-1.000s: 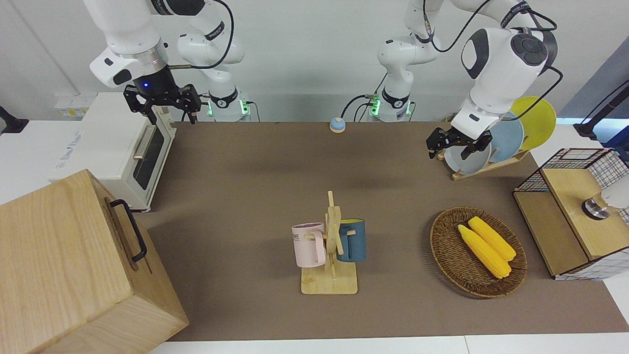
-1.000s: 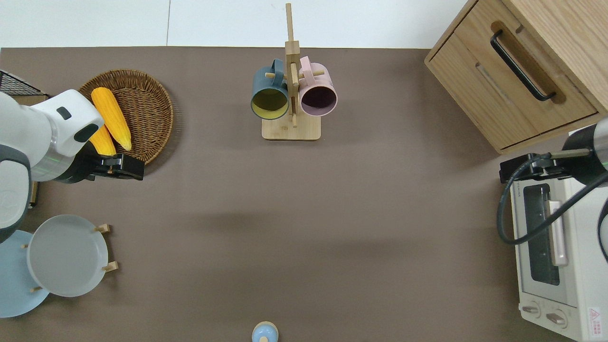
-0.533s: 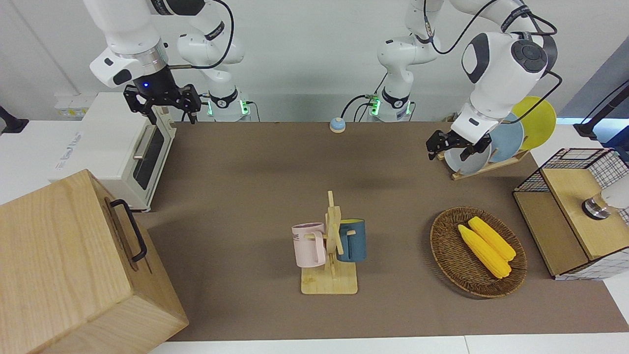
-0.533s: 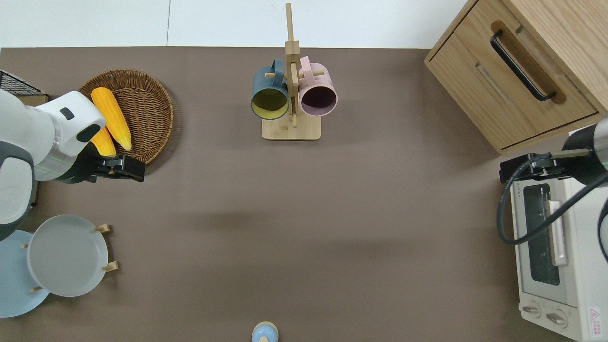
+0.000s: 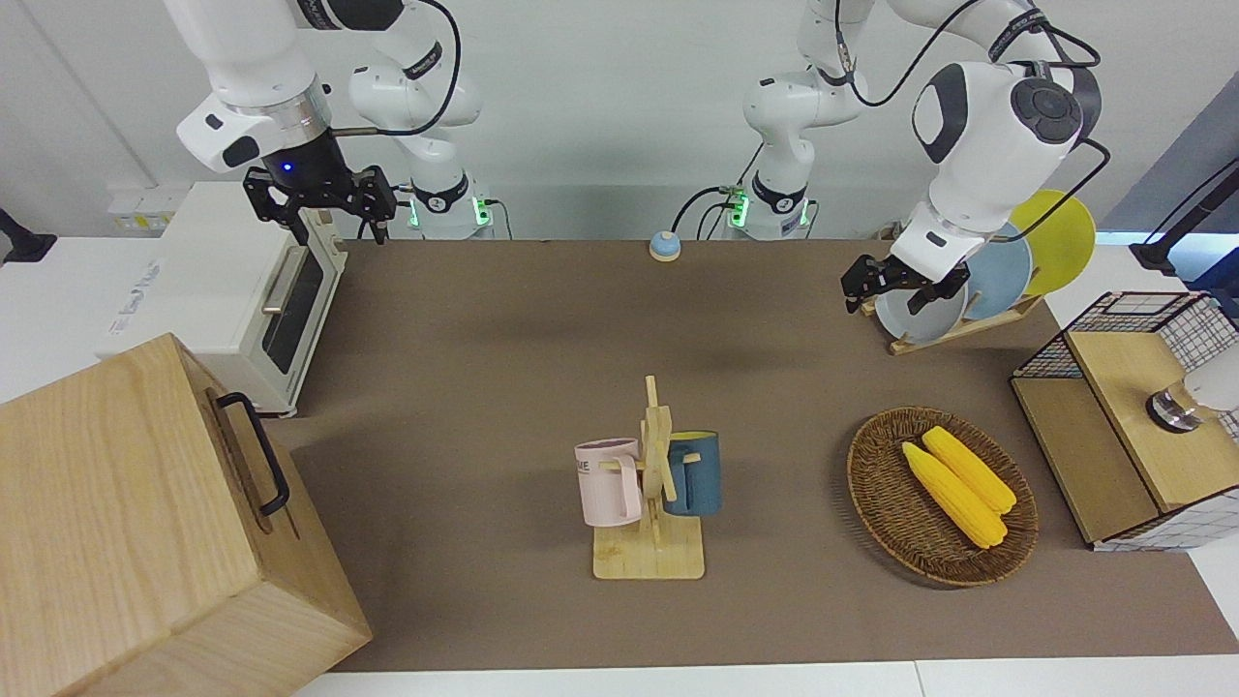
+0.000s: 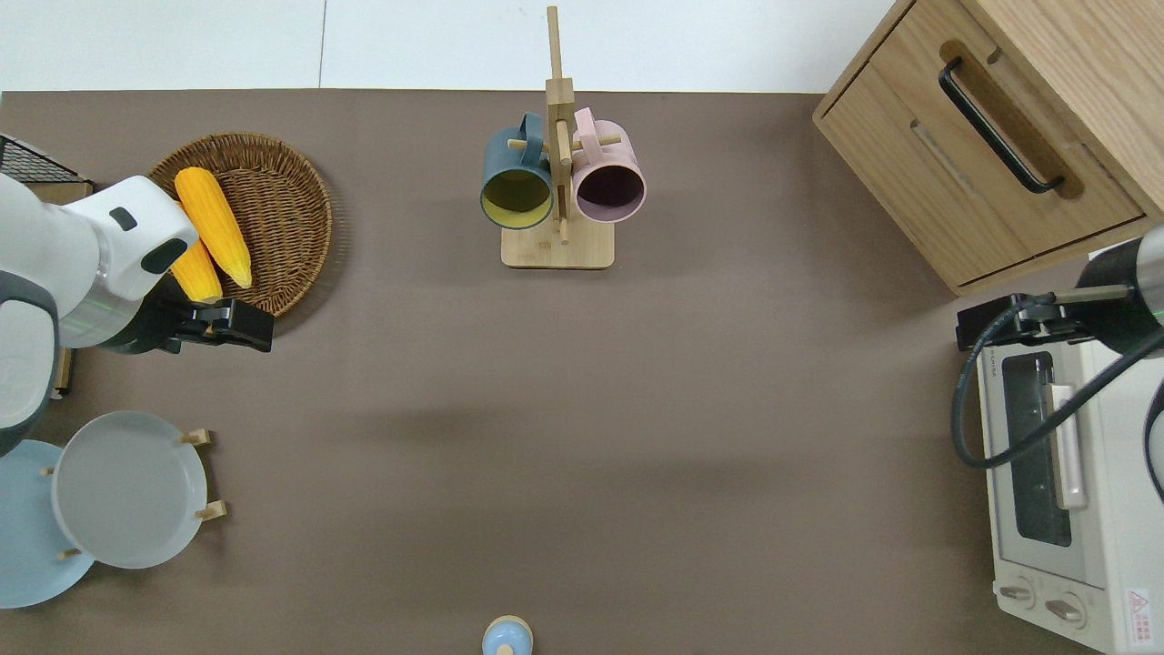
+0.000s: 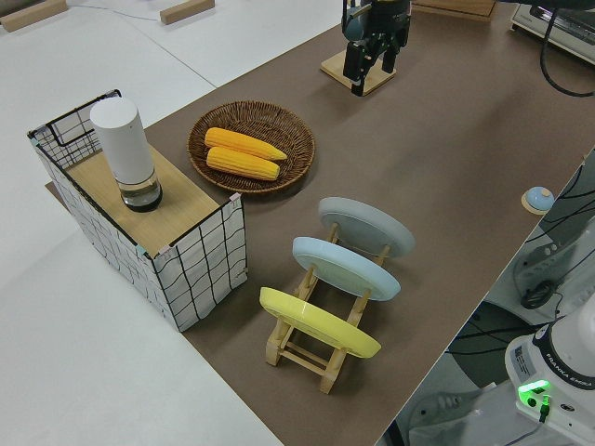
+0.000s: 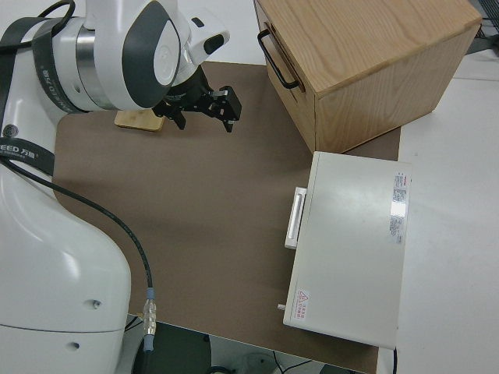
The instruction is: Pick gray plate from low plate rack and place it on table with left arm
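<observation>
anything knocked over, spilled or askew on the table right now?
Nothing stands out. The gray plate leans in the low plate rack with the other two plates, both cups hang on the mug stand, and both corn cobs lie in the wicker basket.

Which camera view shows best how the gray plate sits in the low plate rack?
The left side view: the gray plate leans between pegs of the low plate rack, nearest to the robots of three plates. Overhead shows its round face but little rack. In the front view the left gripper partly covers it. The right side view misses it.
</observation>
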Motion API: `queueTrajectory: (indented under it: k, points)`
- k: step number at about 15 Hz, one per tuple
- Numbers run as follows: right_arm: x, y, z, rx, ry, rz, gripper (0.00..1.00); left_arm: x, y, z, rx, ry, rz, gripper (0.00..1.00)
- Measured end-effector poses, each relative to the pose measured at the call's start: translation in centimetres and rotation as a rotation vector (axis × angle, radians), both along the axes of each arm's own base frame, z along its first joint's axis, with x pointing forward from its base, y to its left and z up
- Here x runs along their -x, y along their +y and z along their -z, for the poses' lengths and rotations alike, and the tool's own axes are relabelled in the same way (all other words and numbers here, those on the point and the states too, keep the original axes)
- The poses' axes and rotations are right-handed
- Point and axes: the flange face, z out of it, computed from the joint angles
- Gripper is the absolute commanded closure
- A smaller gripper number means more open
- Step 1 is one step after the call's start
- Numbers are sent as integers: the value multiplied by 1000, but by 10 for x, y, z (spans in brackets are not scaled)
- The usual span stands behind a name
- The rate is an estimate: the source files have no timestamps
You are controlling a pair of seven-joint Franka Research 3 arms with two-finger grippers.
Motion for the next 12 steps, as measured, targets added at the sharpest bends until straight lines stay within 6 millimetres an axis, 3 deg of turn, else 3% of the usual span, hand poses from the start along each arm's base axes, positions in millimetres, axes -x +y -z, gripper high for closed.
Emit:
queueTrajectory:
  k: [9, 12]
  points:
    - [0, 0, 0, 0, 0, 0, 17, -1, 14, 0, 0, 0, -18, 7]
    - [0, 0, 0, 0, 0, 0, 17, 7, 30, -3, -4, 51, -20, 7]
